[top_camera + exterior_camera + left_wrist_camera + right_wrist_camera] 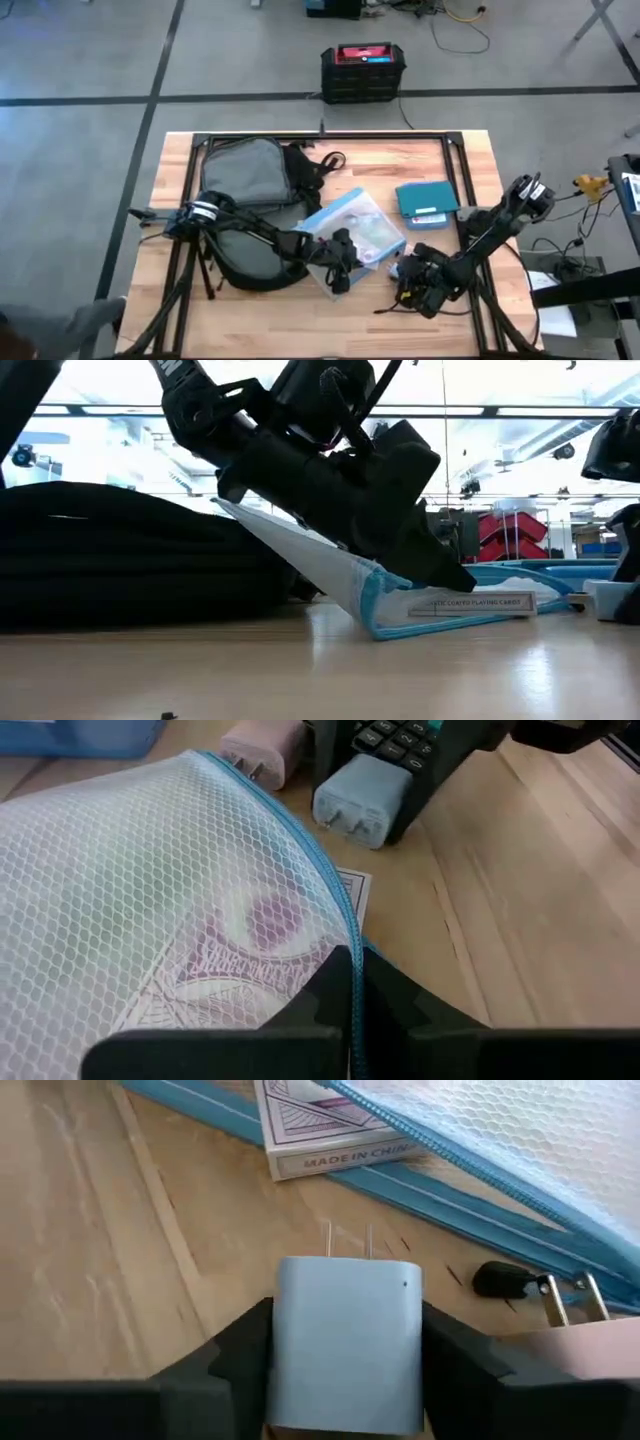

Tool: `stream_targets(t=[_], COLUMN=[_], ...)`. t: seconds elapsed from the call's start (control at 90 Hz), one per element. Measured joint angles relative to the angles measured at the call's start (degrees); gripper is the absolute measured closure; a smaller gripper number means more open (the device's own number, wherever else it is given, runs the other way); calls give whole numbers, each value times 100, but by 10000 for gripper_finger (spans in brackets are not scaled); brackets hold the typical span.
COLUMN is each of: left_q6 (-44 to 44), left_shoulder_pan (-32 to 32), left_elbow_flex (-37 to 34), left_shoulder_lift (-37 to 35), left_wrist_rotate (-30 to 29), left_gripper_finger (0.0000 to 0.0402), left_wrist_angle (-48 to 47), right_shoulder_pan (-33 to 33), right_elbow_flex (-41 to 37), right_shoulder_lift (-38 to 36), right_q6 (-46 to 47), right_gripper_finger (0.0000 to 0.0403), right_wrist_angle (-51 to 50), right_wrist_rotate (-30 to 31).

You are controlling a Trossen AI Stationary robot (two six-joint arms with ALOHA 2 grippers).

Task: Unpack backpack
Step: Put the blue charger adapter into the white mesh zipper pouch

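The black backpack (pixel 250 200) lies at the table's left, also seen in the low view (pixel 120 550). A white mesh pouch (pixel 355 232) with a blue zip edge holds a pack of playing cards (pixel 330 1140). It lies right of the backpack, and my left gripper (pixel 350 995) is shut on its near edge. My right gripper (pixel 345 1335) is shut on a grey-blue plug charger (pixel 362 798) just right of the pouch. A pink charger (pixel 265 745) lies beside it. My left gripper pinches the pouch's blue zip edge (pixel 348 955) between its two fingers, coming slanting down from the table's left. The pouch sits tilted (pixel 300 545), one side raised at the fingers and its lower edge (pixel 385 628) on the table. My right gripper pinches the charger's two side faces (pixel 290 1350) between its fingers, slanting down from the table's right. The charger's prongs (pixel 348 1240) point away from the fingers toward the pouch. Whether it rests on the table, I cannot tell.
A teal flat case (pixel 427 200) lies at the far right of the table. A black box with a red top (pixel 362 70) stands on the floor beyond the far edge. Bare wood shows along the near edge (pixel 300 325).
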Motion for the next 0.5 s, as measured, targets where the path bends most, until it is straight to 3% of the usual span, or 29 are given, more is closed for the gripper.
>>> stream_targets(t=[0.244, 0.5], left_q6=[-42, 268], left_shoulder_pan=[-7, -23], left_elbow_flex=[0, 7], left_shoulder_lift=[-178, -632], left_wrist_rotate=[53, 40], left_gripper_finger=[402, 402], left_wrist_angle=[-25, -195], right_shoulder_pan=[-2, -224], right_elbow_flex=[251, 321], right_shoulder_lift=[-86, 33], right_q6=[-929, -2753], right_gripper_finger=[233, 233], right_wrist_angle=[97, 1606], right_wrist_rotate=[-33, 29])
